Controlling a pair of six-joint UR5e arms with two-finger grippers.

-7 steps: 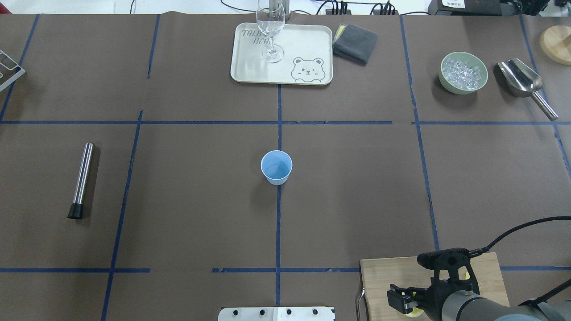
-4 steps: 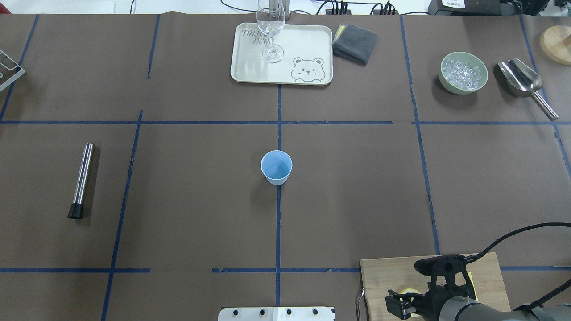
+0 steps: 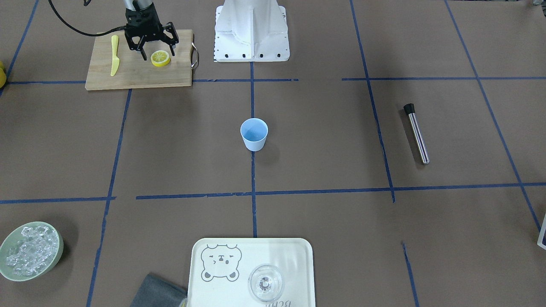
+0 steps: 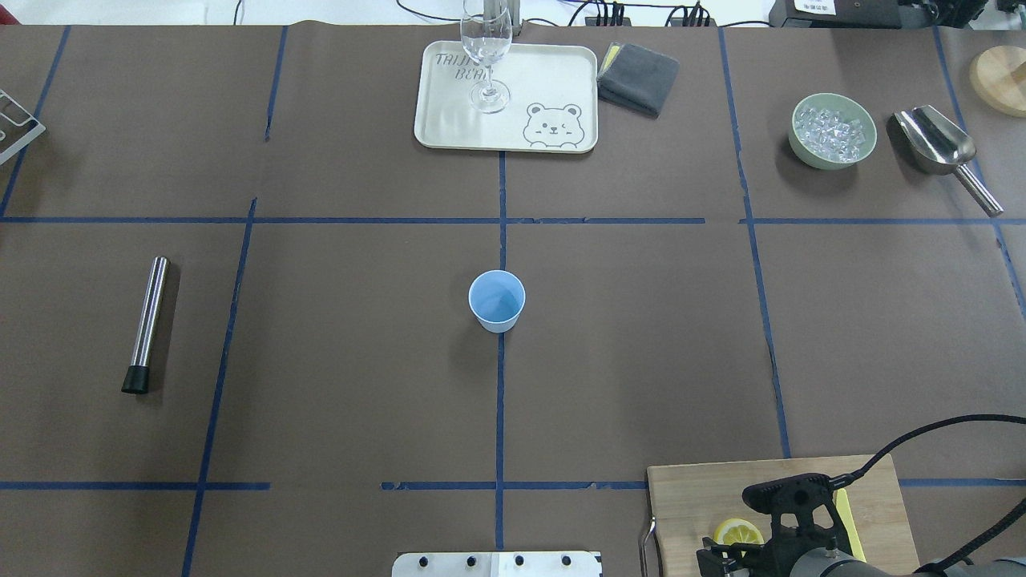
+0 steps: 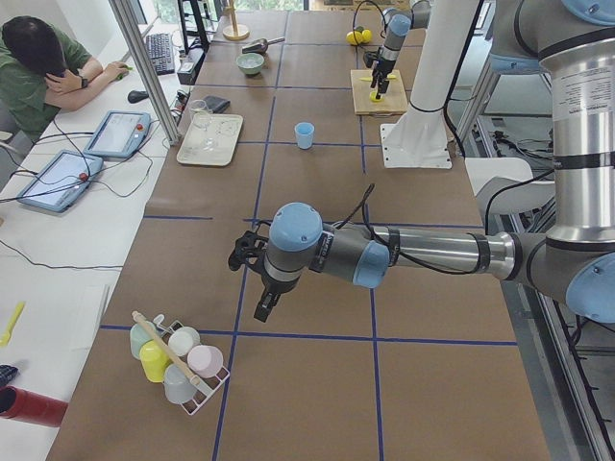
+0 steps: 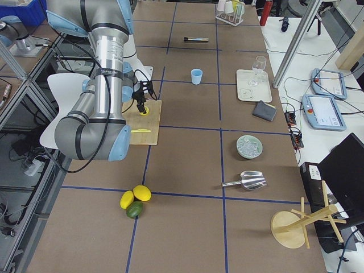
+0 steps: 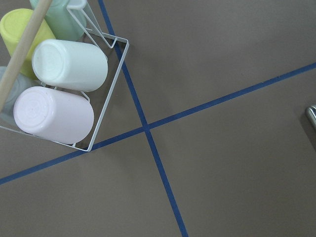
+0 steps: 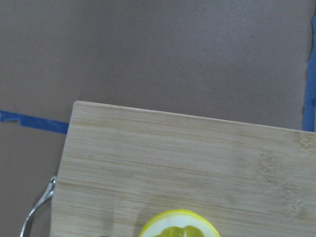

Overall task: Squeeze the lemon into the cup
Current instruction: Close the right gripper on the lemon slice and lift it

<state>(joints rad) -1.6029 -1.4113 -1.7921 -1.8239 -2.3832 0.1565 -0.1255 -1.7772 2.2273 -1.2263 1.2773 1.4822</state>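
Observation:
The lemon slice [image 3: 161,58] lies flat on the wooden cutting board [image 3: 136,72] near the robot's base; it also shows in the overhead view [image 4: 738,531] and at the bottom edge of the right wrist view [image 8: 180,225]. My right gripper [image 3: 157,54] hangs open just above the slice, jaws spread and empty. The light-blue cup [image 3: 254,134] stands upright at the table's middle [image 4: 497,300], far from the board. My left gripper [image 5: 252,257] shows only in the exterior left view, over the table near a cup rack; it is open.
A yellow knife [image 3: 114,59] lies on the board beside the gripper. A cream tray [image 4: 553,80] with a clear glass [image 4: 486,56], a grey cloth [image 4: 639,76], a green bowl of ice [image 4: 832,131], a metal scoop [image 4: 938,144] and a steel muddler [image 4: 147,324] lie around.
My right gripper has drawn back toward the robot's base over the board, so more of the lemon slice shows in the overhead view. The cup has not moved.

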